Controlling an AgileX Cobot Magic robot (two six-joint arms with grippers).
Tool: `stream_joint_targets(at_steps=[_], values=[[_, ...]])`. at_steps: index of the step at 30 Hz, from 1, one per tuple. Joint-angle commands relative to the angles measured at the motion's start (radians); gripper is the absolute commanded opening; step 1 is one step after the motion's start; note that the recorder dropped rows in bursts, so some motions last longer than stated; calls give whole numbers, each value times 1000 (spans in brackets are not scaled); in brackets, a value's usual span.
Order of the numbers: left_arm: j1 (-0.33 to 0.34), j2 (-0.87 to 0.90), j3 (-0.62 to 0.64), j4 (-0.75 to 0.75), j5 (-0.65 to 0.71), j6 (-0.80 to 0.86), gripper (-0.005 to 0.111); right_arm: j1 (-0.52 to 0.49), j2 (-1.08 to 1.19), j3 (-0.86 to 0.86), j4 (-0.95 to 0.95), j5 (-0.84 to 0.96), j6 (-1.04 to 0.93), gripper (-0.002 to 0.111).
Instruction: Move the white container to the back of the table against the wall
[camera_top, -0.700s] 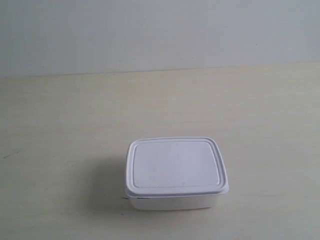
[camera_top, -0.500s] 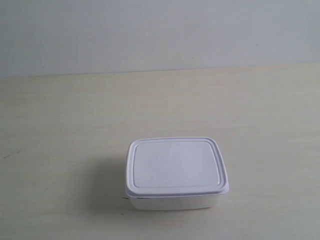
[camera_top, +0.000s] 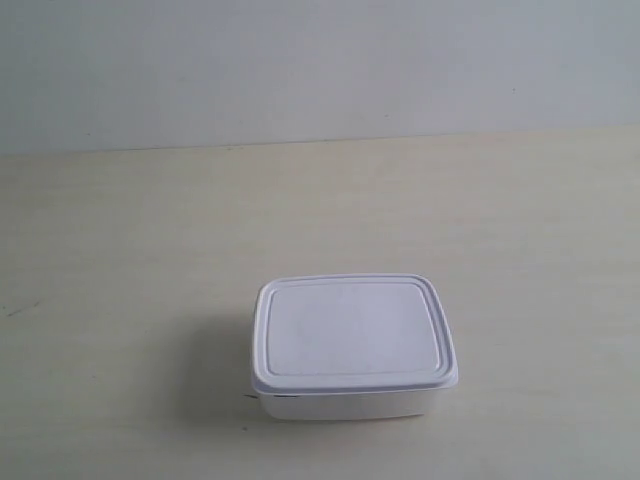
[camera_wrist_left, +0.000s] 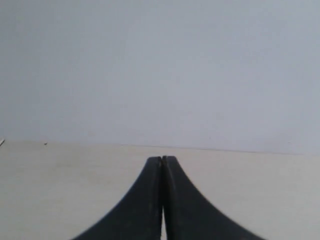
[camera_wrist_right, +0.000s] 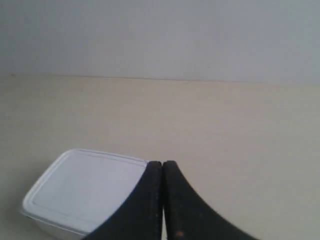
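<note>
Both sets of jaws are pressed together with nothing between them. The left gripper (camera_wrist_left: 162, 159) looks out over bare table toward the wall. The right gripper (camera_wrist_right: 162, 162) is held high and well away from the white container (camera_wrist_right: 85, 187), not touching it.

From the exterior view the container sits with its lid (camera_top: 348, 328) on, near the front of the table (camera_top: 120, 230) and well apart from the wall (camera_top: 300, 70).

I judge it light, thin plastic, smooth and a bit slick, with sides that may flex under a hard squeeze. I cannot tell whether anything is inside. I would part the right jaws and grip it across its narrower width, below the lid rim, or simply push it low on the near side.

The tabletop is flat, pale wood grain, and I see nothing between container and wall, so a straight slide back looks workable. Pushing too high could tip it or pop the lid.
</note>
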Motion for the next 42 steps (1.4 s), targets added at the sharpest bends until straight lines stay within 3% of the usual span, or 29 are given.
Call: stream_joint_targets(at_steps=[1, 9, 12, 15, 17, 33, 35, 38, 42], values=[[-44, 98, -101, 1, -15, -8, 0, 96, 116, -120, 1, -2, -6, 0], [-130, 177, -127, 3, -19, -8, 0, 243, 262, -279, 1, -4, -6, 0], [-219, 216, -127, 3, -17, -8, 0, 281, 297, -327, 1, -6, -6, 0], [-359, 243, -127, 3, -17, -8, 0, 286, 307, -330, 1, -15, -6, 0], [-388, 243, -127, 3, -17, -8, 0, 286, 307, -330, 1, -9, -6, 0], [-387, 243, -127, 3, -17, -11, 0, 286, 307, -330, 1, -9, -6, 0], [-387, 245, -127, 6, -88, -11, 0, 286, 307, -330, 23, -5, -6, 0], [-387, 252, -127, -27, -126, -59, 0, 286, 307, -330, 111, 75, -6, 0], [-388, 260, -125, -96, -45, -126, 0, 286, 307, -322, 122, 202, -6, 0]])
